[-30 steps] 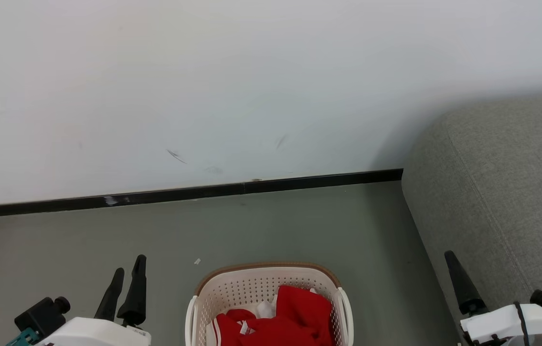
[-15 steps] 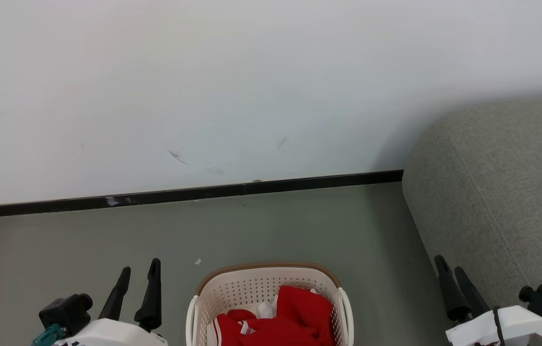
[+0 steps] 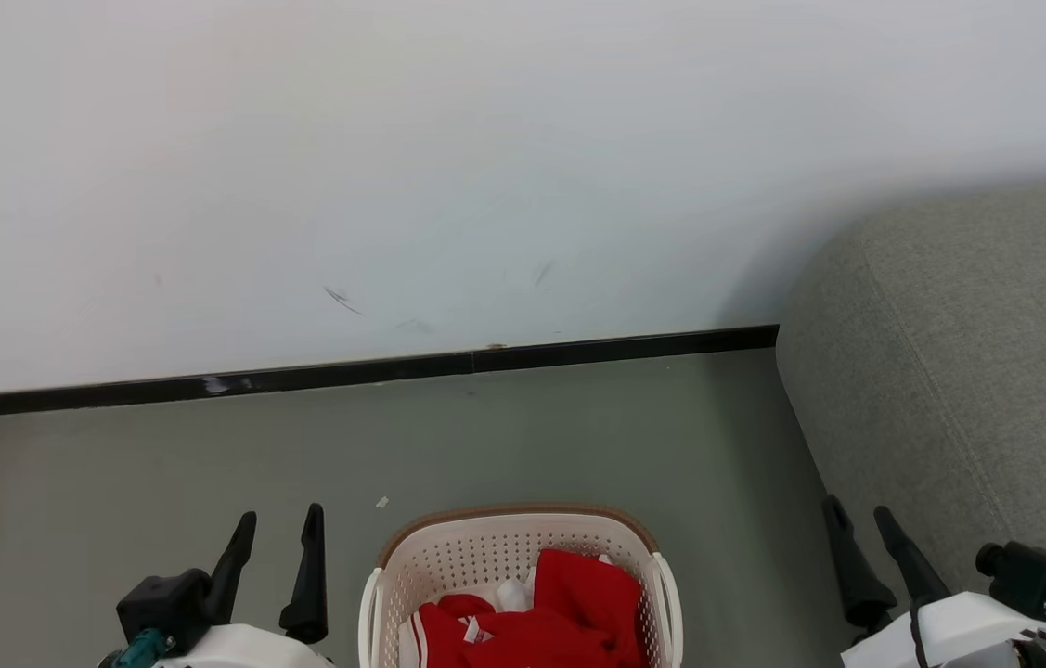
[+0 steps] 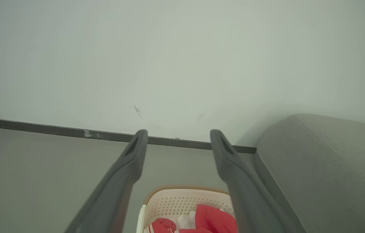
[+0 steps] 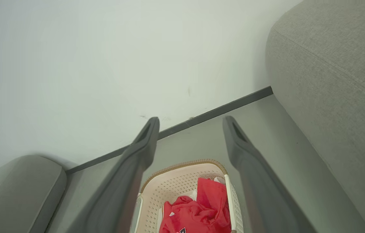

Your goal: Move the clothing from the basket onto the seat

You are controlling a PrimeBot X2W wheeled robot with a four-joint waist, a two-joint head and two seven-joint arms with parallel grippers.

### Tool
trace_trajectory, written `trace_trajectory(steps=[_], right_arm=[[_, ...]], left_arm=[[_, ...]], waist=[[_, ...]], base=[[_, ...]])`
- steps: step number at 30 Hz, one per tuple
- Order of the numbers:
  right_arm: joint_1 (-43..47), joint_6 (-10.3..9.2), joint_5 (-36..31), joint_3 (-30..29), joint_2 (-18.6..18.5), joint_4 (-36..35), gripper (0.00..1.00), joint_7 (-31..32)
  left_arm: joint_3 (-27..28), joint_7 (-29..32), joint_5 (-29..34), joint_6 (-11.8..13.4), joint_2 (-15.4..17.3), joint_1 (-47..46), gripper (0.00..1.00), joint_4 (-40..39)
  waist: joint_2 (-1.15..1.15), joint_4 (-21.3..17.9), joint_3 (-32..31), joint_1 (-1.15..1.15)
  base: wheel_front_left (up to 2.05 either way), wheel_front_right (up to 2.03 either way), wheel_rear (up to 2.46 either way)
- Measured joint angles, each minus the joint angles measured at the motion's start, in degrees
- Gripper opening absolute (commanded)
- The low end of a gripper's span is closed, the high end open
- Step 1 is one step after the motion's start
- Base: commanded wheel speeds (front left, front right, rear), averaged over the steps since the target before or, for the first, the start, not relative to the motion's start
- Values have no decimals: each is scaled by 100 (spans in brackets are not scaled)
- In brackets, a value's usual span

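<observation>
Here we go: the clothing [image 3: 541,622] sits in the basket [image 3: 504,547], bright red and crumpled into a soft heap. White fabric pokes up at the back of the pile, w/ thin white stripes down the left fold and a small white tag near the middle. In the right wrist view the red cloth looks bunched and creased, w/ a bit of dark print at the very bottom edge, too cut off to read.

The basket is cream-white perforated plastic w/ a brown rim along the far edge and pale handles on both sides. It stands on the grey-green floor [image 3: 532,436], short of the black skirting [image 3: 346,374] & white wall [image 3: 485,167]. The seat [image 3: 968,353], grey woven fabric w/ a rounded corner and a stitched seam, is to the basket's right, apart from it, w/ no cloth on the part in view.

The left gripper [image 3: 281,512] hangs left of the basket, fingers spread wide, holding nothing. The right gripper [image 3: 855,506] hangs in front of the seat's left edge, fingers likewise wide apart & empty. A tiny white scrap [image 3: 381,504] lies on the floor just beyond the basket's left corner.
</observation>
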Motion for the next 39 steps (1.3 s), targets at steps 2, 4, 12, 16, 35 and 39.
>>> trace_trajectory(steps=[2,4,12,16,35,39], right_arm=[[0,0,-263,19,0,-3,100,-51],[0,0,-413,36,0,-7,100,-85],[-1,1,-982,134,0,-24,100,-233],[-1,1,-1285,151,0,-26,100,-312],[-3,2,-1714,207,0,-31,100,-415],[-3,1,-1713,223,0,-31,100,-415]], left_arm=[[-27,-55,232,64,1,1,100,35],[-64,-110,377,107,5,1,100,42],[-172,-253,970,266,15,1,100,76],[-212,-347,1235,355,18,1,100,87],[-252,-459,1638,509,26,-4,100,202],[-246,-459,1638,552,26,-11,100,218]], waist=[[0,0,5,-1],[0,0,8,-1],[0,4,20,-2],[0,8,28,-2],[0,6,60,-3],[0,6,65,-3]], base=[[0,0,0],[0,0,0],[0,0,0],[0,0,0],[0,0,0],[0,0,0]])
